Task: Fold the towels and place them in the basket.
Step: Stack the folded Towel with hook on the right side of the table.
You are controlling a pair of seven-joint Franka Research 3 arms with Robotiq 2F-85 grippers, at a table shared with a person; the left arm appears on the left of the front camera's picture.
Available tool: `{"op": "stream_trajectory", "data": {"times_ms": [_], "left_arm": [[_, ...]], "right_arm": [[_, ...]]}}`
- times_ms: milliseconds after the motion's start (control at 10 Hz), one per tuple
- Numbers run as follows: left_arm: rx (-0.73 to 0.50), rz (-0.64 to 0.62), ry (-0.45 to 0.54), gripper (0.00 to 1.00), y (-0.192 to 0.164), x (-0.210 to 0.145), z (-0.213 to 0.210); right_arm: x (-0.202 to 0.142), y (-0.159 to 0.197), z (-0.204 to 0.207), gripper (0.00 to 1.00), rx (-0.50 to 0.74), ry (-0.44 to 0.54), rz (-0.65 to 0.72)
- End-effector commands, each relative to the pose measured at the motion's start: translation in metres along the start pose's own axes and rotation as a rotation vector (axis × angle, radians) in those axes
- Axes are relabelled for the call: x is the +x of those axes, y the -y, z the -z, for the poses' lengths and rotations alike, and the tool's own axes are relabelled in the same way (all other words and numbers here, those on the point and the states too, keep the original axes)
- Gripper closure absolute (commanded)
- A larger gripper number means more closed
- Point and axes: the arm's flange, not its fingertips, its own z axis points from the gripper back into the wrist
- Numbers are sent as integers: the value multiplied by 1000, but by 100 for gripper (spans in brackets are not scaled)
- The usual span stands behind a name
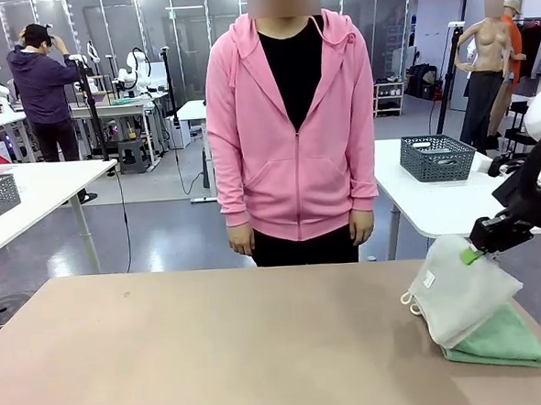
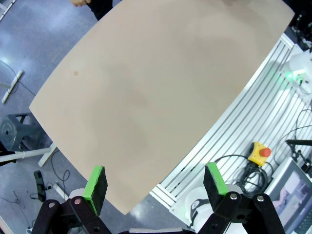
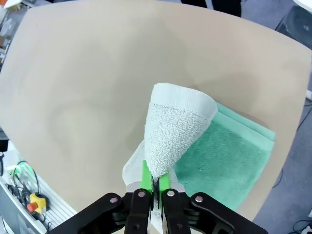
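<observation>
Two towels sit at the robot's right near corner of the worktop (image 1: 215, 344). The cream-white towel (image 1: 464, 292), folded, is pinched by its upper edge in the right tool (image 1: 473, 254), whose green pads are closed tight on the cloth; it hangs tilted, its lower part resting on the mint green towel (image 1: 504, 340). A small loop and a label show at the cream-white towel's left side. The mint green towel lies folded flat on the worktop beneath it, close to the right edge. In the right wrist view the cream-white towel (image 3: 170, 131) rises from the clamped pads as a cone of terry, with the mint green towel (image 3: 229, 161) spread beside and under it.

The left tool (image 2: 156, 187) hangs over the near edge of the bare worktop (image 2: 146, 97), jaws wide apart with nothing between them.

A person in a pink hooded jacket (image 1: 292, 128) stands at the far side, arms down. A dark wire-mesh basket (image 1: 438, 157) stands on a white table behind, well apart from the towels
</observation>
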Motion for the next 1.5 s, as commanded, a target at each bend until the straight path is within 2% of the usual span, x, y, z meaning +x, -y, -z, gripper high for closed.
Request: {"op": "stream_trajectory", "data": {"times_ms": [0,100,200,300,400,500,600,700,800,900,1100,1400], "left_arm": [[9,3,-1,0,0,-1,0],[9,3,-1,0,0,-1,0],[9,3,-1,0,0,-1,0],[9,3,-1,0,0,-1,0],[9,3,-1,0,0,-1,0],[9,3,-1,0,0,-1,0],[9,3,-1,0,0,-1,0],[9,3,-1,0,0,-1,0],[9,3,-1,0,0,-1,0],[9,3,-1,0,0,-1,0],[9,3,-1,0,0,-1,0],[9,3,-1,0,0,-1,0]], "right_arm": [[-3,13,11,94,-87,-11,14],[-7,20,16,94,-130,-23,39],[-10,24,21,81,-174,-44,57],[-12,26,26,73,-225,-63,68],[-13,26,31,46,-278,-83,74],[-15,25,36,36,-341,-100,78],[-16,22,39,9,-420,-127,85],[-16,17,40,0,-450,-131,91],[-18,11,42,0,-486,-147,96],[-19,6,43,13,-536,-155,104],[-25,-5,45,0,-585,-187,113],[-22,-13,61,0,-588,-170,129]]}}
